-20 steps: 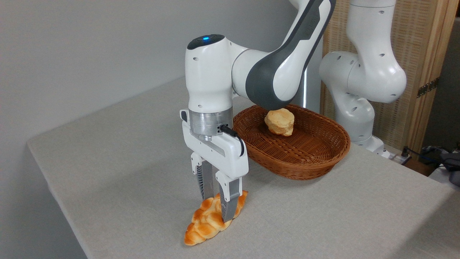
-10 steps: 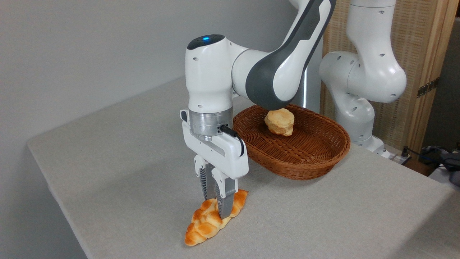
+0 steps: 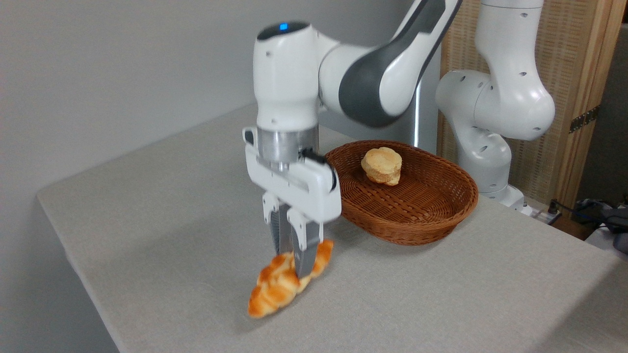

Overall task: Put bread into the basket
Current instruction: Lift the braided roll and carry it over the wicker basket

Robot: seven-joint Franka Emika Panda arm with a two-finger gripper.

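- Grey cloth-covered tabletop (image 3: 441, 294) against a plain grey wall, a wooden slatted screen behind the arm's base at right.
- Fingers (image 3: 294, 245) pointing straight down, closed tight on the bread (image 3: 274, 287), gripping it across its width a little past its middle, toward the upper right end.
- Bread apparently lifted just clear of the tabletop, a soft shadow beneath; slightly blurred, so contact at the low tip hard to rule out.
- Long axis of the loaf running from lower left to upper right, tilted: the longer left part drooping toward the tabletop, the short right end raised beside the fingers.
- Braided surface, golden-orange with browned bumps, tapering to a point at the low end.
- Basket (image 3: 417, 228) up and to the right of the fingers, near but apart from them, its near rim partly hidden behind the gripper body.
- Reddish-brown wicker, oval, shallow, wider than the loaf is long; a small pale bun (image 3: 381, 165) already lying toward its far side.
- Judged step: carry phase, grasp done, placement not yet made.
- Likely need: more height so the drooping tip clears the braided rim, then travel right and away from the camera toward the bare near half of the basket.
- Possible risk: off-centre grip letting the heavy end swing or slip during the move.
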